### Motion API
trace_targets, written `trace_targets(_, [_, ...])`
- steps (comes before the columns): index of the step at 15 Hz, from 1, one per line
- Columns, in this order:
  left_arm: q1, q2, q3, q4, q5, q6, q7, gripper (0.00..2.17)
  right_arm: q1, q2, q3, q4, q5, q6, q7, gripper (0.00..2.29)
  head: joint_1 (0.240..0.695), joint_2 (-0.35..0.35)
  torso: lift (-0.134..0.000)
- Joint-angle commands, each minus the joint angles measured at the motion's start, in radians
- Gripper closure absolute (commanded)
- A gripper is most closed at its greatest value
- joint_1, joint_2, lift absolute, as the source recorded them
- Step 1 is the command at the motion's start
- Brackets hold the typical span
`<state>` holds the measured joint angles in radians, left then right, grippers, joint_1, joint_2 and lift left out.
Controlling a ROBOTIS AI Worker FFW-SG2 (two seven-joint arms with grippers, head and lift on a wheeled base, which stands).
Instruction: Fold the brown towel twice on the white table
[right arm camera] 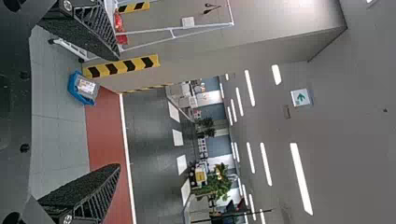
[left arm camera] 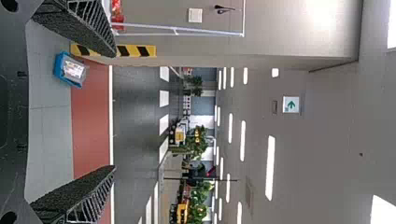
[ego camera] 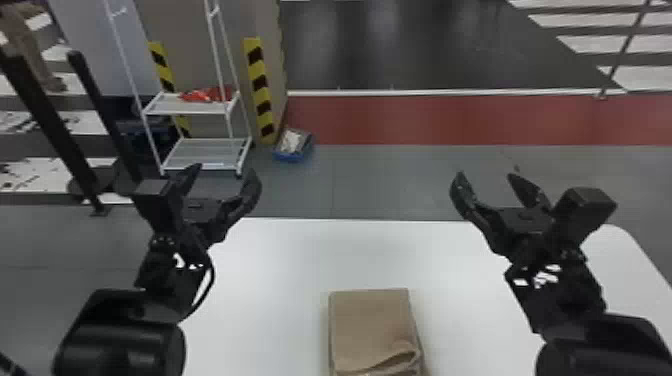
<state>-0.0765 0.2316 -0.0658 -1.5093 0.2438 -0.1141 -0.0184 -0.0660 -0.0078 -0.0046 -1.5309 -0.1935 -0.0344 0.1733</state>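
Black arms [ego camera: 120,345] either side of the towel [ego camera: 370,320] (roomy gaps), all fingers [ego camera: 252,191] wide near table's [ego camera: 280,260] far edge.

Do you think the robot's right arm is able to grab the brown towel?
Probably yes. The right gripper is open and empty, and I see nothing between it and the brown towel. It would likely have to come back and down first.

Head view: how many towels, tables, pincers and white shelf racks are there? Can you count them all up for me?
Brown towel: 1
White table: 1
Pincers, the left pincer and the right pincer: 2
White shelf rack: 1
Total: 5
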Motion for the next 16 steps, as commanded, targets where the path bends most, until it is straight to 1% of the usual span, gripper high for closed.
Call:
trace_targets(1, [0.001,0.002,0.001,0.0,0.0,0.0,0.0,0.02,0.0,0.0,0.0,0.0,0.0,0.0,0.0,0.07,0.616,0.065,0.0])
trace_targets(12, [0.006,0.009,0.003,0.009,0.005,-0.012,0.0,0.02,-0.008,0.0,0.002,0.026,0.0,-0.025,-0.003,0.07,0.619,0.068,0.0])
trace_targets(16, [0.004,0.009,0.003,0.02,0.005,-0.022,0.0,0.02,-0.003,0.0,-0.001,0.046,-0.017,-0.049,-0.005,0.07,0.622,0.068,0.0])
